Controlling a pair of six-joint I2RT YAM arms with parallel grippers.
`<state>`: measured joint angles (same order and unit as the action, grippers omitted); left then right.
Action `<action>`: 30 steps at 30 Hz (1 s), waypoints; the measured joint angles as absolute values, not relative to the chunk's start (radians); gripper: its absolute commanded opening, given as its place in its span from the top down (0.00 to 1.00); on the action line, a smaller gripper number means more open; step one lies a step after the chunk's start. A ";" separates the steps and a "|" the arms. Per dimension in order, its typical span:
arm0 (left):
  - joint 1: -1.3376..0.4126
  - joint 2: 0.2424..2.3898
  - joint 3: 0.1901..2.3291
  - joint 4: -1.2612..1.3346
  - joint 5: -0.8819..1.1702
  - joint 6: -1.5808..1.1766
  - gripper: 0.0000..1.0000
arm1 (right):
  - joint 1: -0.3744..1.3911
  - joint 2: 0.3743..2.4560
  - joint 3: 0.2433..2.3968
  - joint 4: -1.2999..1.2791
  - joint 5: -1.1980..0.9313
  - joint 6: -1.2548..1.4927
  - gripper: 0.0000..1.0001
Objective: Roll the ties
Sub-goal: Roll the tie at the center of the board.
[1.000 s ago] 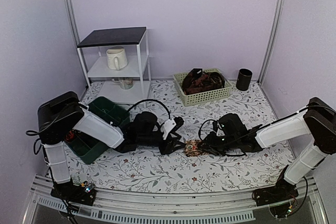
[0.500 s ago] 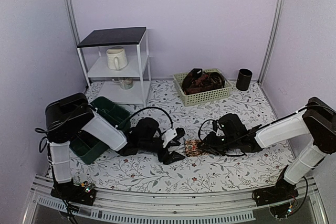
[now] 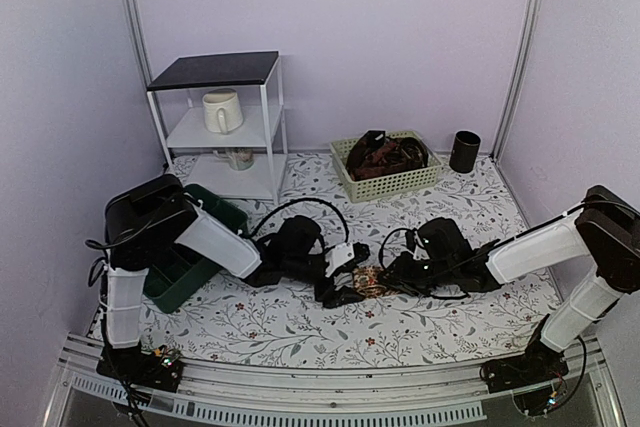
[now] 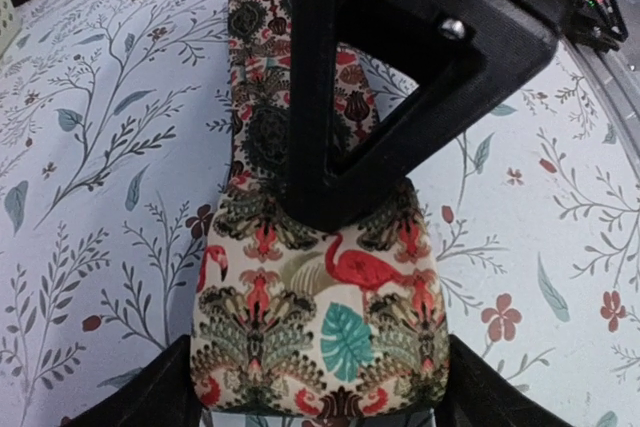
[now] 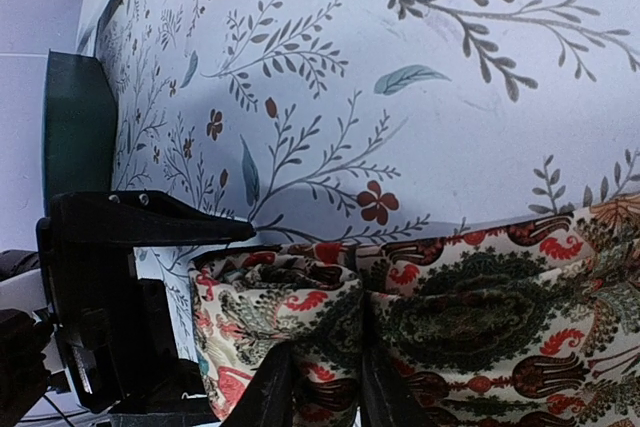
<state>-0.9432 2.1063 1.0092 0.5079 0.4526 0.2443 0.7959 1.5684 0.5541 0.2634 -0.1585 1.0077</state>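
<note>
Tie (image 4: 322, 332) pinched in right claw (image 5: 322, 399); left claw (image 4: 318, 402) spread wide astride it.

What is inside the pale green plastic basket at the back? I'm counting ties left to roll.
A tangled heap of dark brown and maroon fabric ties fills the pale green lattice basket. How many cannot be told; the top ones cover whatever lies beneath.
</note>
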 measured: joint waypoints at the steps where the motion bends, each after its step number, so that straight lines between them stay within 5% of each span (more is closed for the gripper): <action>1: -0.942 2.113 1.018 0.500 0.461 0.248 0.25 | 0.796 1.568 0.552 0.265 -0.159 1.006 0.75; 16: -0.926 2.141 1.097 0.402 0.574 0.327 0.53 | 0.790 1.563 0.546 0.271 -0.179 0.990 0.72; 20: -0.926 2.142 1.099 0.390 0.591 0.340 0.52 | 0.789 1.563 0.546 0.271 -0.188 0.982 0.73; 27: -0.920 2.143 1.104 0.381 0.588 0.336 0.31 | 0.789 1.569 0.541 0.280 -0.189 0.976 0.75; 30: -0.919 2.136 1.079 0.391 0.583 0.321 0.29 | 0.789 1.580 0.533 0.301 -0.189 0.976 0.75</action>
